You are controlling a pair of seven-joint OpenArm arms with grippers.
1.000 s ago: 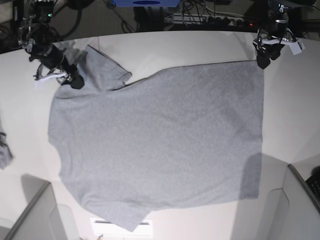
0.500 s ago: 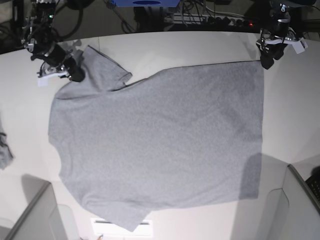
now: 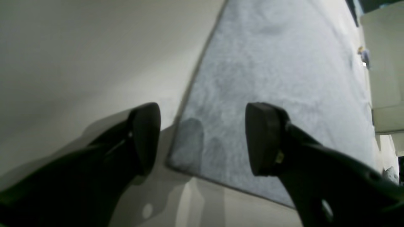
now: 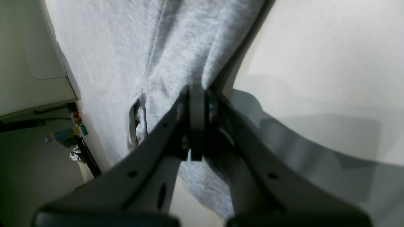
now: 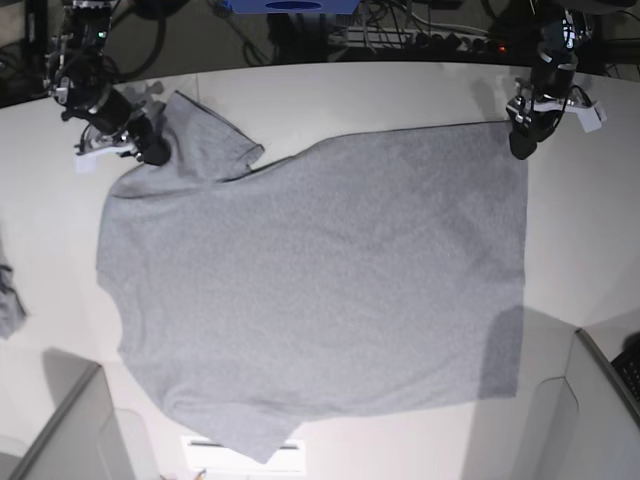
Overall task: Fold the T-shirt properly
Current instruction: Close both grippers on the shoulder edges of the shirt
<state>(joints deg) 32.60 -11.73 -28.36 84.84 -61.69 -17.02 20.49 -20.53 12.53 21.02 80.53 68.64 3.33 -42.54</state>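
1. The surface (image 5: 400, 95) is a pale, off-white tabletop; cables and dark equipment line its far edge in the base view.
2. The T-shirt (image 5: 320, 280) lies spread flat across the middle of the surface, plain heather-grey side up. Its hem runs along the base view's right side; its collar end lies toward that view's left.
3. One short sleeve (image 5: 205, 135) angles toward the far-left corner of the base view. The opposite sleeve (image 5: 235, 430) points toward the near edge.
4. The right gripper (image 4: 197, 104) sits at the far-left sleeve. Its jaws are clenched on a raised fold of the T-shirt fabric, which bunches between them in the right wrist view.
5. The left gripper (image 3: 202, 138) hovers at the far hem corner (image 3: 176, 160) of the T-shirt. Its jaws are released and spread wide, one over bare surface and one over fabric, with the corner between them.
6. A small grey cloth scrap (image 5: 8, 300) lies at the base view's left edge, well apart from the T-shirt.
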